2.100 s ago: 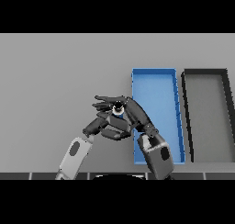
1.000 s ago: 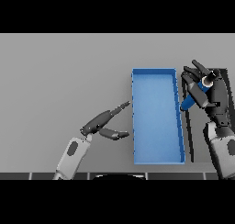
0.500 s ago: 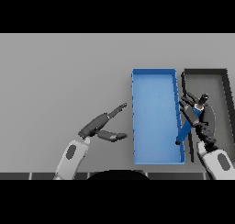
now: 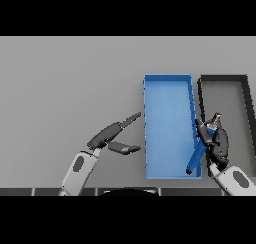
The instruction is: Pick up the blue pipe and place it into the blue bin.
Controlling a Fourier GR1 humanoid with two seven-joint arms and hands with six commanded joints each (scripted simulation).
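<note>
Even, flat, moderately bright light with no visible source, grey table [image 4: 65,88] uniformly lit without glare, no clear cast shadows around the blue bin [image 4: 168,85], dark bin [image 4: 223,78] beside it reads shaded inside, edges straight, undistorted

Pipe [image 4: 196,155] in right hand, lower end over left bin [image 4: 167,85] — right side

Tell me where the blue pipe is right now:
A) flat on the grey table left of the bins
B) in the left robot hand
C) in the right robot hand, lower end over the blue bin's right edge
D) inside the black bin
C: the right robot hand is curled round the blue pipe, whose lower end reaches inside the blue bin by its right wall.
</note>
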